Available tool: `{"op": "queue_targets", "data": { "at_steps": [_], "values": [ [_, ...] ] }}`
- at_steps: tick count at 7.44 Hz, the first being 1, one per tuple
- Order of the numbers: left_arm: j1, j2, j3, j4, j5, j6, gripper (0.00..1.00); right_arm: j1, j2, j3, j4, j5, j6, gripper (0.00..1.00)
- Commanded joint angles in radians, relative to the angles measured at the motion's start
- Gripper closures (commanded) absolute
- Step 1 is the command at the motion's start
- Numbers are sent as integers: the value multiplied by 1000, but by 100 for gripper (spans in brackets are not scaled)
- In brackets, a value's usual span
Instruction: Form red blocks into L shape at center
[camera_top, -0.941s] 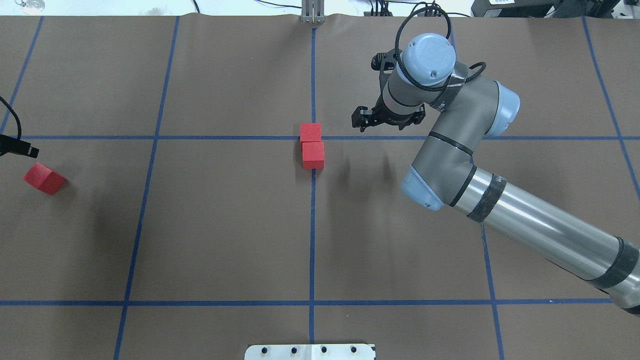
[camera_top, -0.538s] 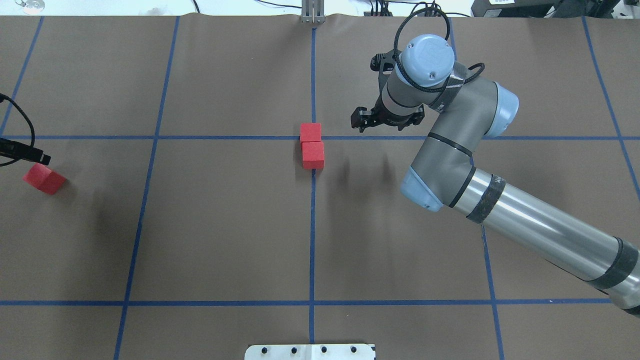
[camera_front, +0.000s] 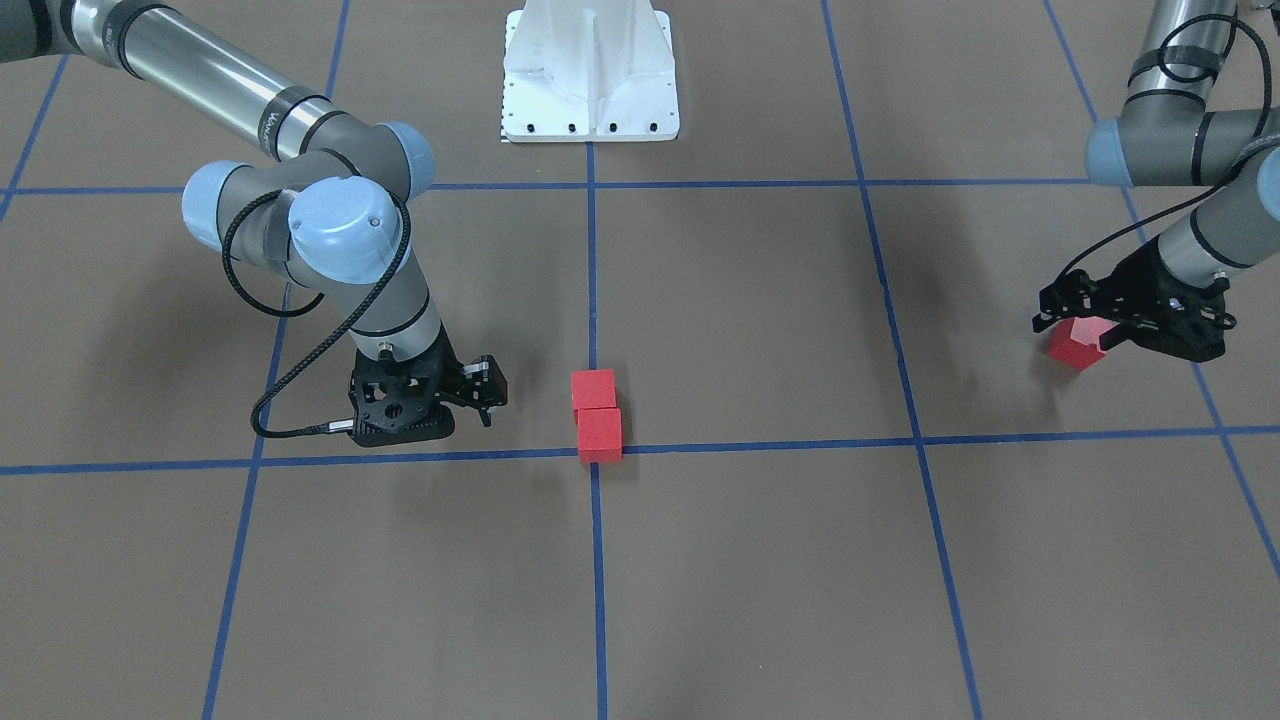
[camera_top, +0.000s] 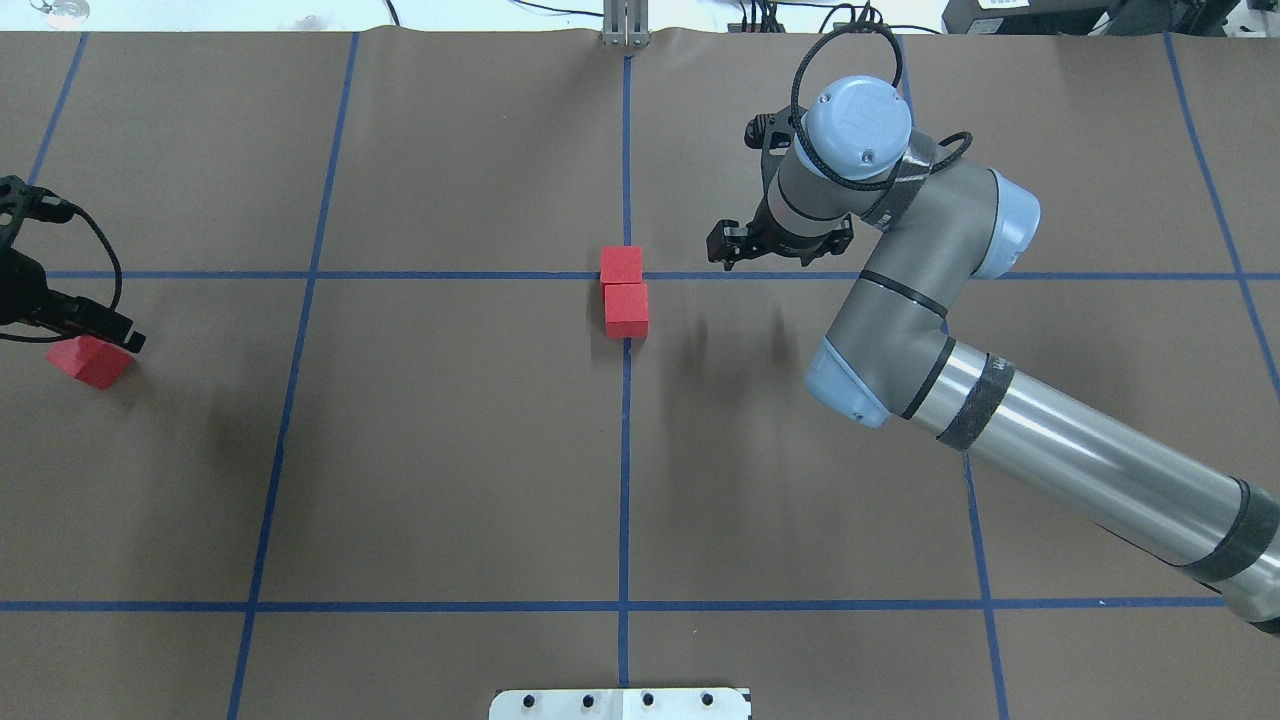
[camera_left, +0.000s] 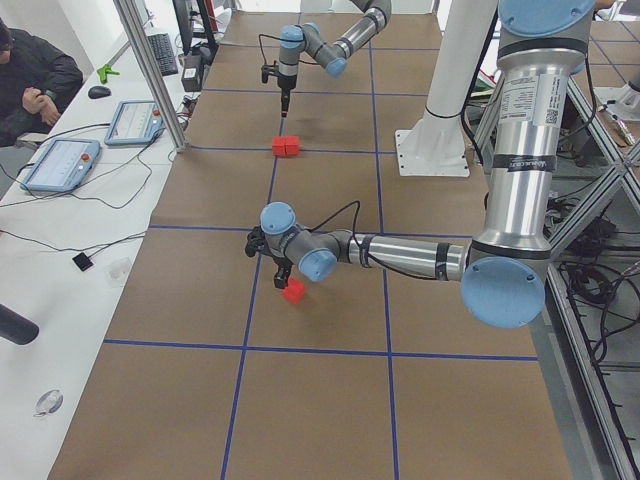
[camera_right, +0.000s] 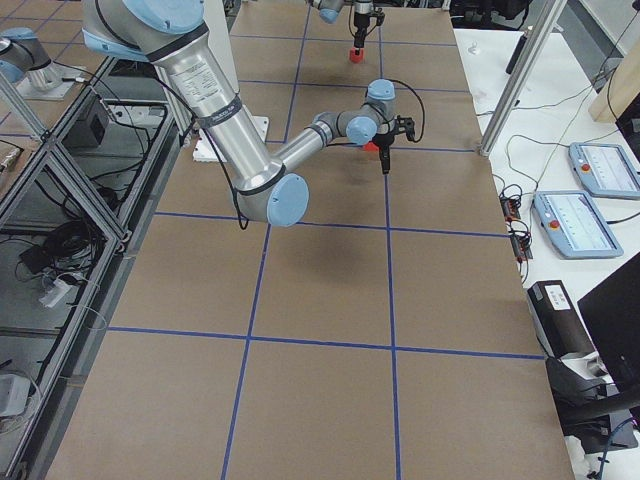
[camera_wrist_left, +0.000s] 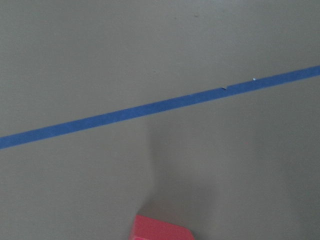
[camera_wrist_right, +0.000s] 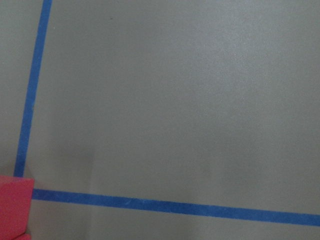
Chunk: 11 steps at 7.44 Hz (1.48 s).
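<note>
Two red blocks (camera_top: 621, 265) (camera_top: 626, 309) lie touching in a short row where the blue tape lines (camera_top: 680, 275) cross at the center; in the front view they are the red blocks (camera_front: 592, 389) (camera_front: 599, 435). My right gripper (camera_top: 778, 250) hovers open and empty just right of them. Far to the left lies the third red block (camera_top: 90, 362) (camera_front: 1075, 343), turned at an angle. My left gripper (camera_front: 1085, 330) hangs open right over it, a finger on either side. The left wrist view catches only that block's edge (camera_wrist_left: 162, 229).
Brown paper with a blue tape grid covers the table. The white robot base plate (camera_top: 620, 703) sits at the near edge. A person sits at the desk (camera_left: 40, 80) beyond the table, beside tablets and cables.
My left gripper has come in from the left edge and now sits over the lone red block. The right arm has drawn back only slightly. No block has moved.
</note>
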Motion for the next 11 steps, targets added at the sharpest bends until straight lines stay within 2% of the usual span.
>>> {"op": "queue_targets", "data": {
  "at_steps": [1,5,7,9,11],
  "values": [
    [3,-23,-2,120,-8,128,1,-2,-6,-2,0,0,-1,1],
    [-69,-109,-67,391,-8,297,1,-7,-8,-2,0,0,-1,1],
    [-58,-113,-62,397,103,312,1,-10,-12,-3,0,-2,-1,1],
    [-55,-110,-56,395,110,312,1,-13,-17,-3,0,-5,-1,1],
    [-34,-109,-33,389,168,312,1,-19,-18,-6,0,-6,-1,1]
  ]
}}
